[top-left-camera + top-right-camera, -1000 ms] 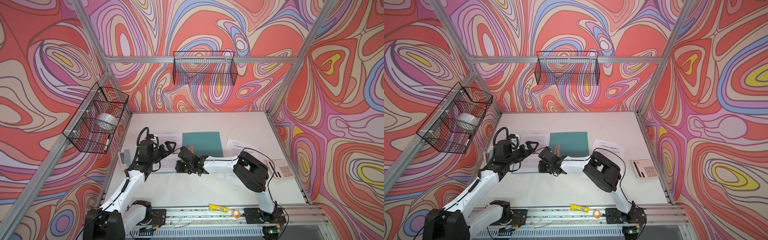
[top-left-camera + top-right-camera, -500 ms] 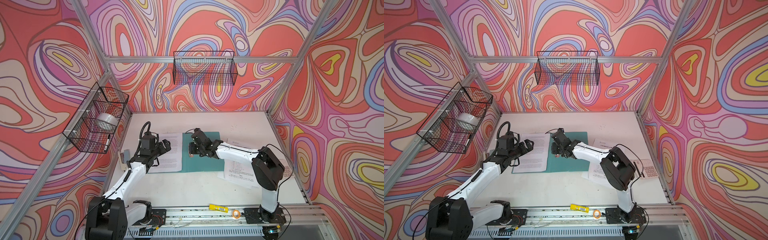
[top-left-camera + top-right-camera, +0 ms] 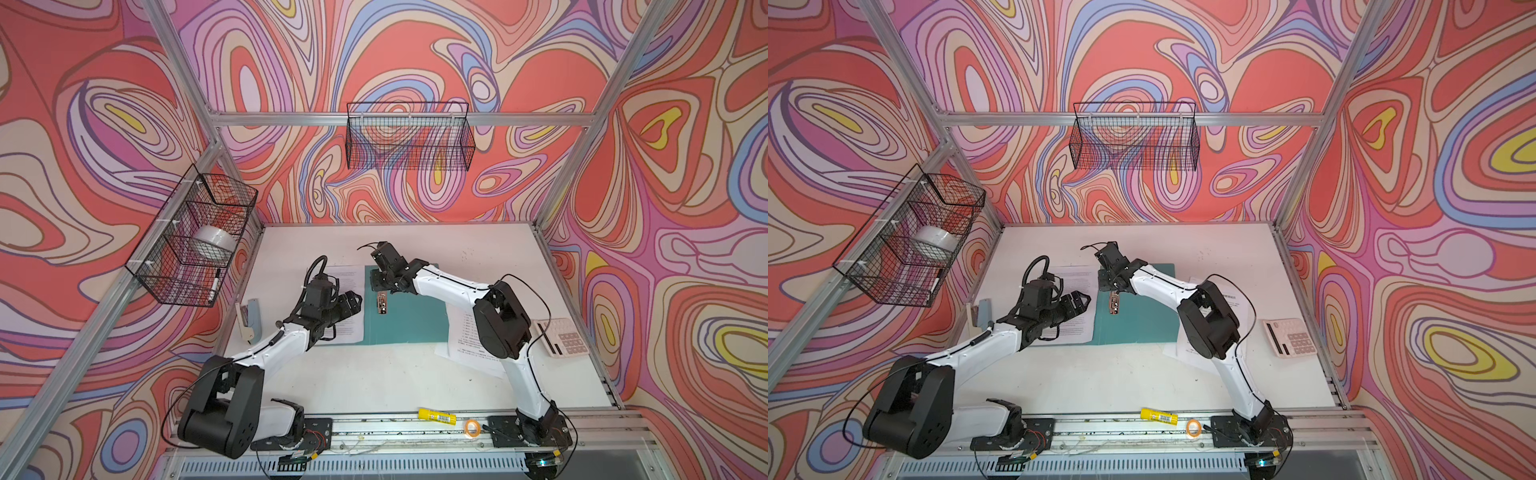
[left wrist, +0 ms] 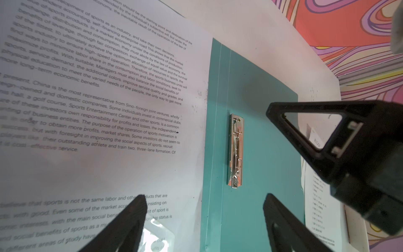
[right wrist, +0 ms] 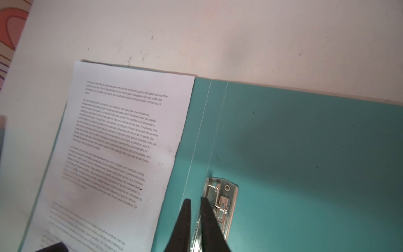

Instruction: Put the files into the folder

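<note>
Apparently set to raise the metal clip (image 3: 381,302), the right end effector (image 5: 195,199) stands closed to a slit at the clip's far end, a sliver of metal showing between its fingers. The left end effector (image 4: 205,195) hangs wide open and empty above the spine. The folder (image 3: 415,320) lies open in the middle of the surface (image 3: 374,386), one printed sheet (image 3: 347,282) covering its left flap and more files (image 3: 459,347) just to its right. Done well, the lift likely takes the lever by its free end and rises gently, while the left end effector presses the folder flat against dragging. Whether the lever is truly pinched is hard to tell. The right arm hides much of the loose files, so they cannot be counted.
</note>
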Controlling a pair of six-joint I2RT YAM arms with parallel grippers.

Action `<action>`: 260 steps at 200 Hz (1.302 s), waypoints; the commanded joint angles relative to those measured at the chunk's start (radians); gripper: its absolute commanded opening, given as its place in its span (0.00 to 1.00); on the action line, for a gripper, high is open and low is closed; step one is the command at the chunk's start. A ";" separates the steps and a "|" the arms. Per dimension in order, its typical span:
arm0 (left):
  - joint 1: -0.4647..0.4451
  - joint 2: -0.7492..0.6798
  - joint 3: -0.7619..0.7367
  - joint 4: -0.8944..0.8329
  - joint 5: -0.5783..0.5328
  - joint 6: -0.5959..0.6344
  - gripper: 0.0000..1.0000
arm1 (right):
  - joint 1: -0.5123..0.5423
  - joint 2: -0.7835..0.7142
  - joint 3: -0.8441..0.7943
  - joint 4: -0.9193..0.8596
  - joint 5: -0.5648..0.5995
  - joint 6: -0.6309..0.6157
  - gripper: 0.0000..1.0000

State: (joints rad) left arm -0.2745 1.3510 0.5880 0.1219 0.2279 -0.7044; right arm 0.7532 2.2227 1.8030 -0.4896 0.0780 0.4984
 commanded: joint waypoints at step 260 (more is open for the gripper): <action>-0.002 0.123 -0.136 0.144 0.080 -0.061 0.63 | -0.007 -0.149 -0.360 0.151 -0.279 0.168 0.10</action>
State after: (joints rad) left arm -0.2752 1.4624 0.4793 0.2974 0.3122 -0.7536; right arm 0.7475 2.0838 1.4528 -0.3470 -0.2062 0.6525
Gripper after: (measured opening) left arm 0.633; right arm 0.103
